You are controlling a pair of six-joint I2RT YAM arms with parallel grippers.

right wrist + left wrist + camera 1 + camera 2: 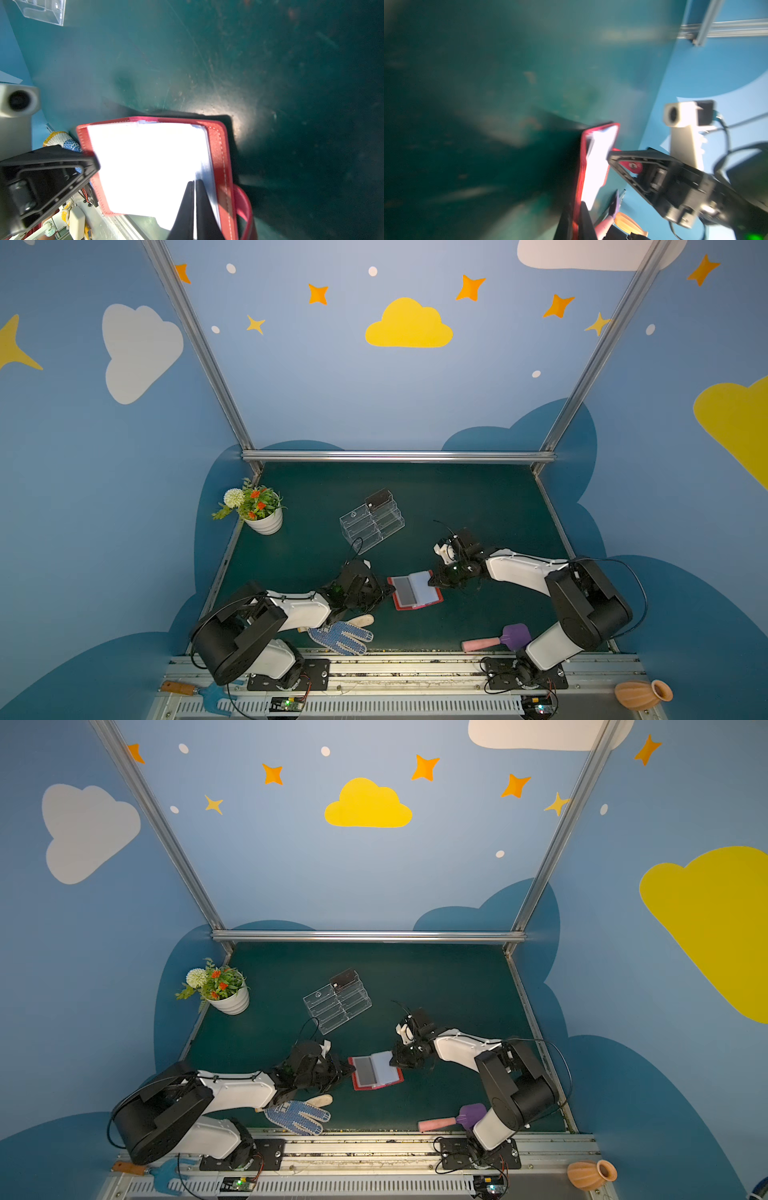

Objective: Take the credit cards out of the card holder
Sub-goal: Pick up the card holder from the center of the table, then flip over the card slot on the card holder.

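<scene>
**While the card holder (414,592) lies open: bracing for card withdrawal**

Because it rests on the tabletop (478,506), about 6 o'clock from centre, the red holder can be pinned flat. The left tool (388,589) is closed on the cover's 9 o'clock edge. The right tool (431,581) is closed on a pale sleeve (145,162) at 3 o'clock. A dark credit card (402,590) shows in the 9 o'clock page. Best practice: hold the cover down and draw the card along its sleeve, not upward.
</scene>
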